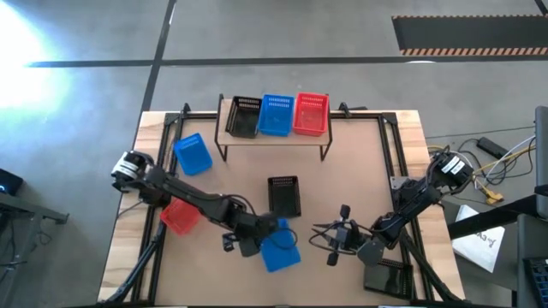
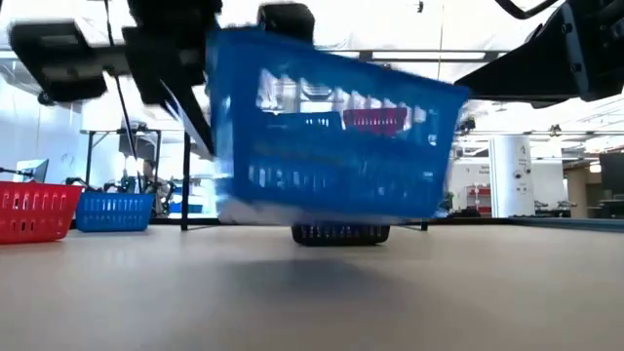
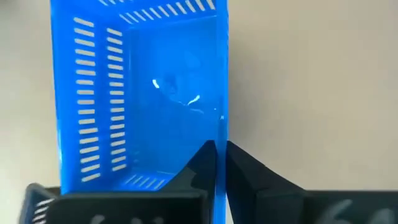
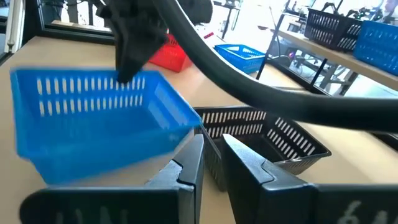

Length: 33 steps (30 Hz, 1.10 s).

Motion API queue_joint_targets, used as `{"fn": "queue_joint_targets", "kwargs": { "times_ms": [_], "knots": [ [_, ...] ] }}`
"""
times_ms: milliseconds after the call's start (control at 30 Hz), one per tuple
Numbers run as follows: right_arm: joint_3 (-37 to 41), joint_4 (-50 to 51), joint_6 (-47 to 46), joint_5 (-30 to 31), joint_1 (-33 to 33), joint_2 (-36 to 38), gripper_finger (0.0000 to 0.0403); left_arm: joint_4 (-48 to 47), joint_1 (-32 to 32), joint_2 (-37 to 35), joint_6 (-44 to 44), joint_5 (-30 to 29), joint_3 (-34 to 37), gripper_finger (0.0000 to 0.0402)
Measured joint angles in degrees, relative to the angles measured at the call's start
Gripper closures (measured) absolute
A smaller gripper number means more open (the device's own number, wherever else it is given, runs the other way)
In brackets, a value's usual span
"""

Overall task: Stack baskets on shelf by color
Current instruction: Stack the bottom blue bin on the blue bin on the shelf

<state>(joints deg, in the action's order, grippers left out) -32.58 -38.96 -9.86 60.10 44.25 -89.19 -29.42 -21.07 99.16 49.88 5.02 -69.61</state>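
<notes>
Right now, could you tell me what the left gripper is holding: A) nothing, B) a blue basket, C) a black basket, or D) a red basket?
B: the left gripper is pinched on the wall of a blue basket, lifted clear of the table in the low view.

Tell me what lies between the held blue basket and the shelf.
In the high view, a black basket sits on the table between the blue basket in the left gripper and the shelf.

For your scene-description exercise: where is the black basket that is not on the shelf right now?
In the high view the black basket sits on the table near its centre, in front of the shelf, just beyond the blue basket gripped by the left gripper.
</notes>
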Motion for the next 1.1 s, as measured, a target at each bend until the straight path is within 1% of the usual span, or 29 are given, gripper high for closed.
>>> {"fn": "queue_joint_targets", "kwargs": {
  "times_ms": [100,167,267,333,400,433,500,600,667,700,767,867,933,967,1033,1100],
  "knots": [
    [0.00,0.67,-0.22,0.02,0.00,0.00,0.0355,-2.49,-0.16,-3.03,-0.02,-1.73,-1.03,0.0399],
    [0.00,0.93,-0.23,0.00,0.00,0.00,0.0355,-5.34,-0.10,-6.00,0.01,-2.43,-1.96,0.0399],
    [0.00,1.22,-0.22,0.02,0.00,0.00,0.0355,-6.23,0.03,-11.17,1.71,-3.87,-3.29,0.0400],
    [0.02,1.22,-0.20,0.02,0.00,0.02,0.0355,-6.61,1.03,-14.75,6.08,-7.75,-3.53,0.0400],
    [0.07,1.35,-0.17,0.02,-0.04,0.02,0.0355,-6.40,3.18,-18.03,11.65,-13.59,-3.56,0.0400],
    [0.07,1.42,-0.21,0.04,-0.25,0.02,0.0355,-6.06,5.21,-19.34,14.50,-15.79,-3.56,0.0400],
    [0.09,1.40,-0.66,0.00,-0.89,0.02,0.0355,-5.07,9.92,-21.64,19.64,-17.41,-3.56,0.0401],
    [0.09,0.66,-1.06,0.00,-3.13,0.02,0.0355,-3.76,18.34,-23.07,24.08,-16.88,-3.54,0.0401],
    [0.11,-0.91,1.27,-0.11,-5.64,0.02,0.0355,-4.06,23.20,-23.18,25.01,-14.00,-3.54,0.0401],
    [0.11,-2.33,3.80,-0.31,-7.05,0.23,0.0355,-4.15,25.08,-23.20,25.86,-12.22,-3.42,0.0401],
    [-0.07,-6.94,12.01,-2.16,-9.34,1.33,0.0354,-4.29,27.04,-23.20,28.20,-9.79,-2.85,0.0401],
    [-3.08,-9.01,25.93,-8.28,-10.98,5.36,0.0341,-4.22,27.18,-22.90,30.40,-8.53,-2.30,0.0401],
    [-6.47,-4.29,31.98,-10.60,-11.17,8.95,0.0324,-4.53,27.03,-22.43,30.16,-8.25,-2.25,0.0401],
    [-8.78,0.80,33.46,-11.08,-11.15,10.75,0.0313,-4.93,26.75,-22.20,30.11,-8.25,-2.21,0.0401],
    [-14.47,15.45,33.18,-11.09,-11.22,13.53,0.0290,-5.55,26.17,-21.76,30.09,-8.35,-2.18,0.0401],
    [-20.94,32.44,29.33,-11.15,-11.88,14.63,0.0266,-6.09,25.30,-21.49,30.00,-8.24,-2.18,0.0401]
  ]
}}
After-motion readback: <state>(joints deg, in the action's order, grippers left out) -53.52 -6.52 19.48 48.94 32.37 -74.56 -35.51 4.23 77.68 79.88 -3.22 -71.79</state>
